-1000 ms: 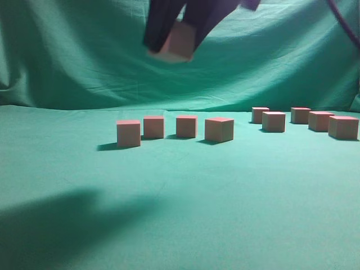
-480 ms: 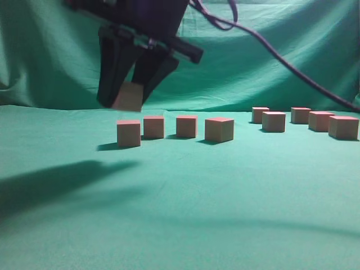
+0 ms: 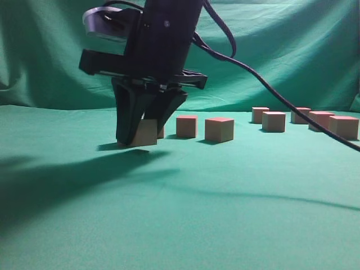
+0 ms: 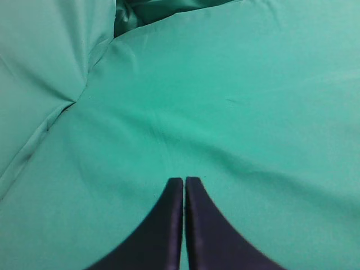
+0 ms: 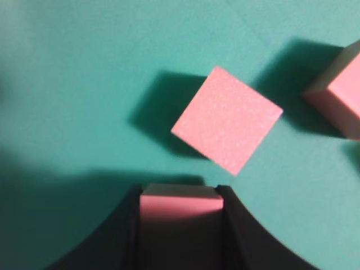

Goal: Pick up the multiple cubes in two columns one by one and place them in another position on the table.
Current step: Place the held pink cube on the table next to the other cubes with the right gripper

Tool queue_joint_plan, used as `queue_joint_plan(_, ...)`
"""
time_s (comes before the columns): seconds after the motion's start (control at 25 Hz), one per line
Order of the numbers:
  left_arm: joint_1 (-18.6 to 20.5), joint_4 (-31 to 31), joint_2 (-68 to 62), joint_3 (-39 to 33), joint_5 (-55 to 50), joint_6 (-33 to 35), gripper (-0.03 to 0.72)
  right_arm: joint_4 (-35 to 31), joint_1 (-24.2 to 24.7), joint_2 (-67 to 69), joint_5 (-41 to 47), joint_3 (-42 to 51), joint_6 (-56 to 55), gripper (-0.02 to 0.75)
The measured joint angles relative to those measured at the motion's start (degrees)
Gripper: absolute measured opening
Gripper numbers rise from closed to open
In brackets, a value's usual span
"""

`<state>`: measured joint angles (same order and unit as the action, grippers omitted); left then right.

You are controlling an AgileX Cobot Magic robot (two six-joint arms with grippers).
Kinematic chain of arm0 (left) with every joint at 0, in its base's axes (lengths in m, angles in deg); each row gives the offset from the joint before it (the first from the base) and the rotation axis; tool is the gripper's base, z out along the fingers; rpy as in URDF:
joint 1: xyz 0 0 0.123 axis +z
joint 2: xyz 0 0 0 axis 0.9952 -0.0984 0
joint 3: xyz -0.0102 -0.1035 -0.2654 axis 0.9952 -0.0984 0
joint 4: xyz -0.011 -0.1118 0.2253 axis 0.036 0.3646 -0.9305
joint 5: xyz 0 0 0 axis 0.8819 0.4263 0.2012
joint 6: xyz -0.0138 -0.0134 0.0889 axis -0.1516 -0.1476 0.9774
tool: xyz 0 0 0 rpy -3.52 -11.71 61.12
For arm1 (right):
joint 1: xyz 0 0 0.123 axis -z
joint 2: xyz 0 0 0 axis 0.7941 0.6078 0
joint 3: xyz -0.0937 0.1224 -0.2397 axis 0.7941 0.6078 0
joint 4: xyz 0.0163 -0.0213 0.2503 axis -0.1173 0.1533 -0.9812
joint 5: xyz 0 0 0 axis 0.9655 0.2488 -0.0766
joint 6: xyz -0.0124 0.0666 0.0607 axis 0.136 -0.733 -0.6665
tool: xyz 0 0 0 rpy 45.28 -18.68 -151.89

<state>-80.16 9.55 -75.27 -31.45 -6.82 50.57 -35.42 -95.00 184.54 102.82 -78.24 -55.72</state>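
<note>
We are placing: our right pincer (image 3: 140,138) grasps a cube (image 3: 146,134) low over the counter (image 3: 236,214); next, lower, release beside the row.

Nine cubes (image 3: 219,129) visible — one table (image 3: 236,208)

Pink-topped tan cubes (image 3: 219,129), teal-green table (image 3: 225,214)

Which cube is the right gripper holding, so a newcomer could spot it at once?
On the table, find the left row of cubes. At that row's left end the right gripper has come down, shut on a held cube. It alone sits between black fingers; every other cube stands free.
</note>
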Motion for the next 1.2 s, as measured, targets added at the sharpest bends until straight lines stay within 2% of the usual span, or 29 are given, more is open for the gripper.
queue_joint_plan(0.72,0.0,0.0,0.0,0.0,0.0,0.0,0.000,2.0,0.0,1.2,-1.3,-0.1,-0.2,0.255)
queue_joint_plan(0.88,0.0,0.0,0.0,0.0,0.0,0.0,0.000,2.0,0.0,1.2,0.2,-0.3,-0.2,0.459)
queue_joint_plan(0.92,0.0,0.0,0.0,0.0,0.0,0.0,0.000,1.9,0.0,1.2,1.2,-0.6,-0.2,0.524)
queue_joint_plan(0.96,0.0,0.0,0.0,0.0,0.0,0.0,0.000,2.0,0.0,1.2,4.2,-1.8,-0.2,0.621)
queue_joint_plan(1.0,0.0,0.0,0.0,0.0,0.0,0.0,0.000,2.4,0.0,1.4,6.5,-3.0,-0.2,0.650)
queue_joint_plan(1.08,0.0,0.0,0.0,0.0,0.0,0.0,0.000,3.5,0.0,1.5,10.8,-5.7,-0.2,0.643)
queue_joint_plan(1.12,0.0,0.0,0.0,0.0,0.0,0.0,0.000,4.3,0.0,1.5,13.2,-7.3,-0.5,0.683)
queue_joint_plan(1.2,0.0,0.0,0.0,0.0,0.0,0.0,0.000,7.1,0.0,1.5,17.6,-10.9,-1.7,0.669)
